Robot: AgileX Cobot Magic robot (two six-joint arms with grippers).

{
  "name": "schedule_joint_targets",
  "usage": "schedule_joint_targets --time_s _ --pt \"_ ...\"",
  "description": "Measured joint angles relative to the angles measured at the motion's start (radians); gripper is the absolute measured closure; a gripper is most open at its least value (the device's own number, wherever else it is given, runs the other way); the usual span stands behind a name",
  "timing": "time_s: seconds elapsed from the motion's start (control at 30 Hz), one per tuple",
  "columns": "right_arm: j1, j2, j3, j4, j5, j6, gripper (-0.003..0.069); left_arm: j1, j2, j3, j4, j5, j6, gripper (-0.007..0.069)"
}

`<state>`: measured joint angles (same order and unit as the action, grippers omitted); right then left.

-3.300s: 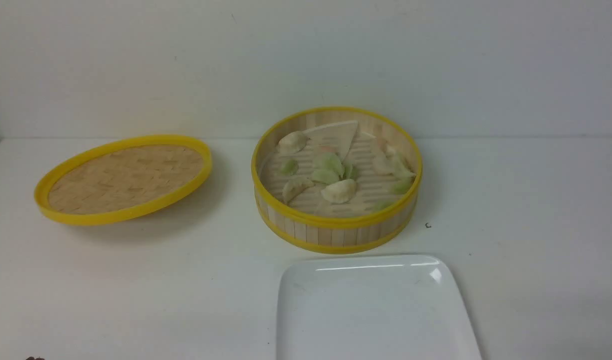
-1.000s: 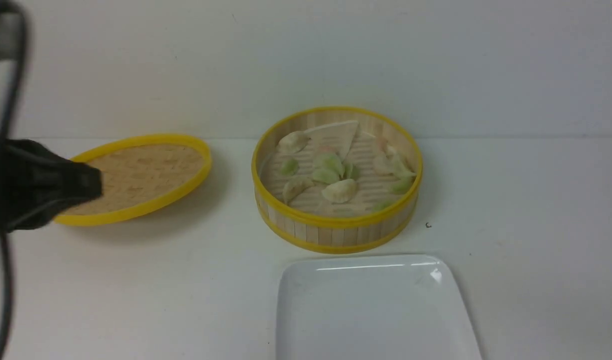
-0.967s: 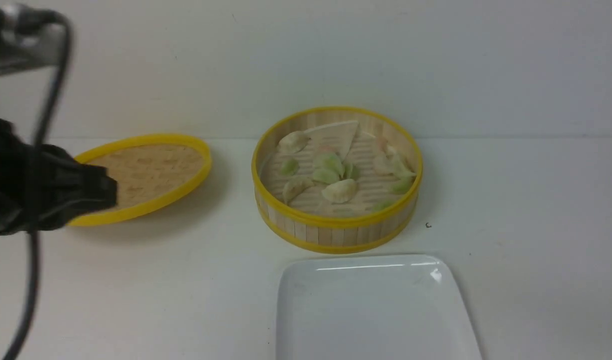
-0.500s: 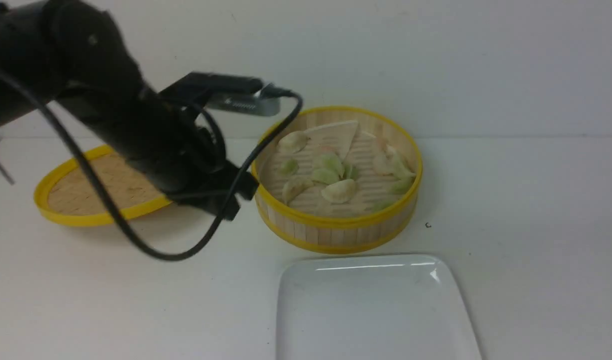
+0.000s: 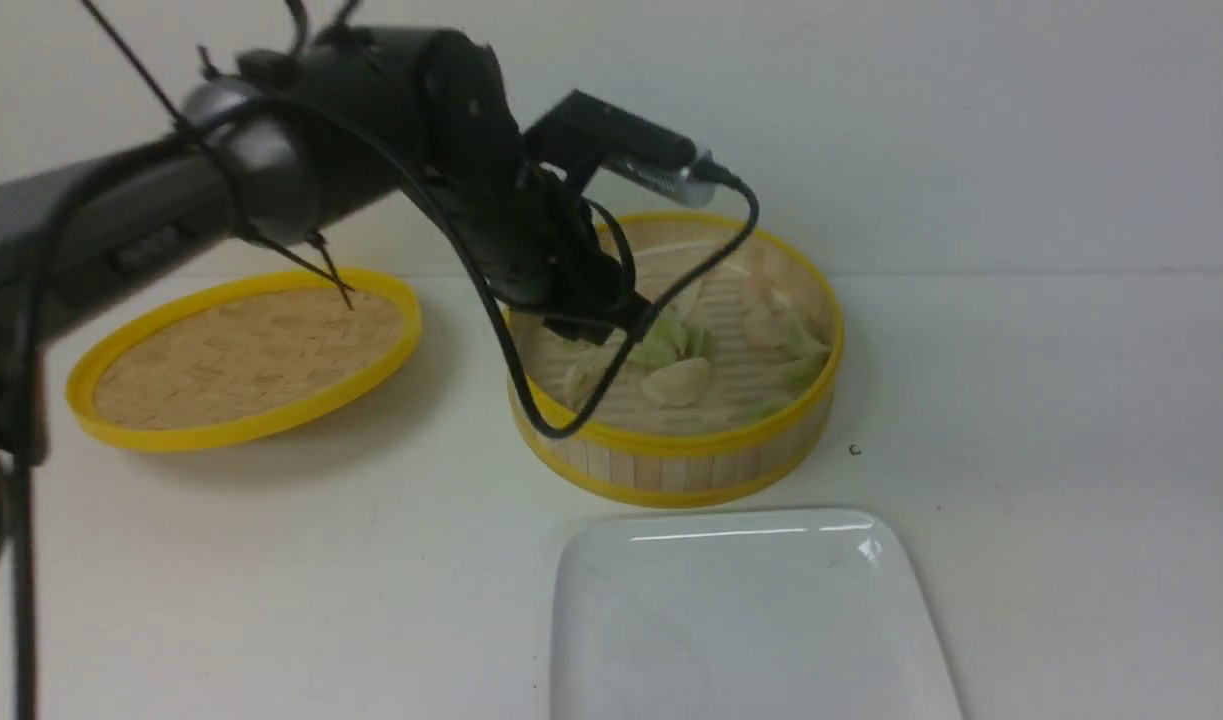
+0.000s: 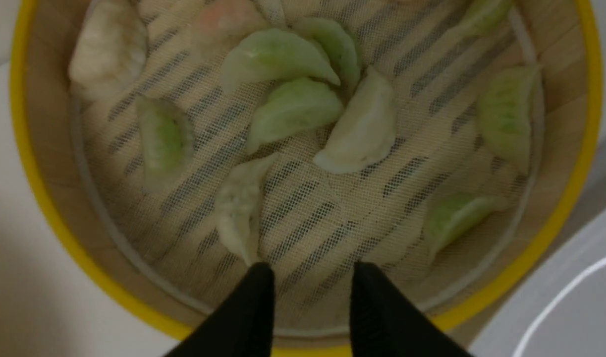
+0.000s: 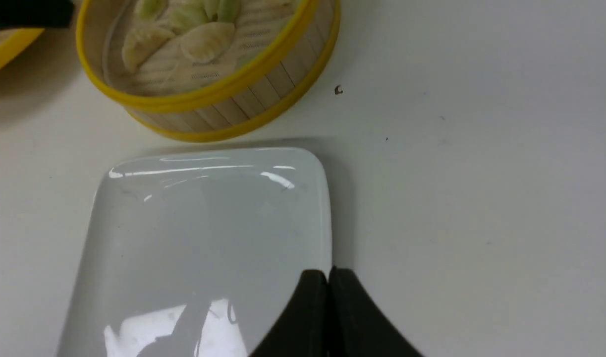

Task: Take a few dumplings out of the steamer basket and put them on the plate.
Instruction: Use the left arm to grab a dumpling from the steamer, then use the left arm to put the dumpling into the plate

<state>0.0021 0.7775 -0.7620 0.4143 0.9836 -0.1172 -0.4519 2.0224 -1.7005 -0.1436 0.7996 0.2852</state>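
Dumplings point(image 6: 293, 106) in steamer basket point(image 5: 671, 468), left gripper point(image 6: 311, 270) above them.
Jaws parted, empty; right gripper point(image 7: 327, 272) clenched by plate point(image 7: 208, 223) edge.

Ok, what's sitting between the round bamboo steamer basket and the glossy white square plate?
Nothing: only a bare strip of white table separates the round bamboo steamer basket from the glossy white square plate, clearest in the right wrist view.
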Motion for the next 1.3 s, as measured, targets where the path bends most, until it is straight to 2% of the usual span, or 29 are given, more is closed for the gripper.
schedule_joint_targets --time_s 0.03,0.07,0.17,0.3,0.47,0.6,0.67,0.7,0.73,0.93,1.07,1.2,1.3 --pt "0.000 0.004 0.000 0.008 -0.001 -0.006 0.0673 -0.008 0.035 -0.008 0.016 -0.005 0.000 0.0312" --pt "0.000 0.005 0.000 0.010 -0.001 -0.006 0.0673 -0.008 0.040 -0.008 0.019 -0.006 0.000 0.0305" --pt "0.000 0.006 0.000 0.029 -0.016 -0.034 0.0673 -0.013 0.114 -0.039 0.076 -0.017 -0.011 0.0191" --pt "0.000 0.006 0.000 0.050 -0.018 -0.061 0.0673 -0.013 0.186 -0.095 0.130 -0.022 -0.060 0.0151" --pt "0.000 0.006 0.000 0.072 -0.018 -0.070 0.0673 -0.013 0.258 -0.160 0.167 -0.023 -0.109 0.0145" --pt "0.000 0.006 0.000 0.083 -0.018 -0.074 0.0673 -0.013 0.290 -0.210 0.166 0.008 -0.166 0.0206" --pt "0.000 0.006 0.000 0.087 -0.017 -0.074 0.0673 -0.013 0.295 -0.236 0.169 0.051 -0.203 0.0337" --pt "0.000 0.006 0.000 0.087 -0.017 -0.074 0.0673 -0.013 0.295 -0.238 0.170 0.064 -0.205 0.0368" --pt "0.000 0.006 0.000 0.087 -0.017 -0.077 0.0673 -0.013 0.295 -0.261 0.179 0.114 -0.213 0.0457" --pt "0.000 0.006 0.000 0.089 -0.016 -0.097 0.0673 -0.013 0.228 -0.393 0.187 0.297 -0.227 0.0452" --pt "0.000 0.006 0.000 0.090 -0.015 -0.102 0.0673 -0.013 0.089 -0.456 0.092 0.414 -0.208 0.0452" --pt "0.000 0.006 0.000 0.093 -0.015 -0.103 0.0673 -0.029 -0.021 -0.392 -0.034 0.430 -0.170 0.0452" --pt "0.000 0.006 0.000 0.093 -0.015 -0.103 0.0673 -0.086 -0.080 -0.245 -0.066 0.430 -0.163 0.0452"
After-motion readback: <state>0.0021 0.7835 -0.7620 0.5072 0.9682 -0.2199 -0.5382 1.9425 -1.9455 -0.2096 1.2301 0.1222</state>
